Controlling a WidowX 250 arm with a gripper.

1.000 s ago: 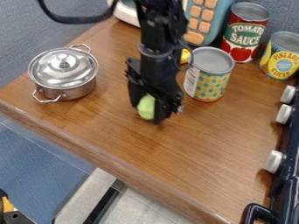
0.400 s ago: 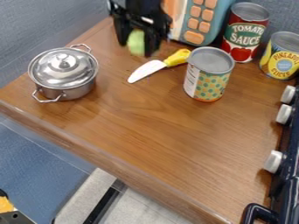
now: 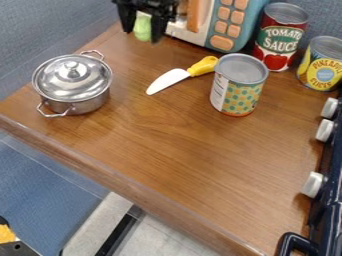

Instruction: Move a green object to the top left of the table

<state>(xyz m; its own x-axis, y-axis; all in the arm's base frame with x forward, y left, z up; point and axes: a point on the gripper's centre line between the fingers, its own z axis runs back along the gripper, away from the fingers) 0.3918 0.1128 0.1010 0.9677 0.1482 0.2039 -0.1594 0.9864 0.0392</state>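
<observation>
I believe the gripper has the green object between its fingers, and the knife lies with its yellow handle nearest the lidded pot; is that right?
Not quite: in the camera view, the knife's blade is nearest the lidded pot, not its yellow handle. The gripper does have the green object between its fingers.

The black pincer [image 3: 142,35] hangs at the upper left, fingers [image 3: 158,28] down, gripping.
</observation>
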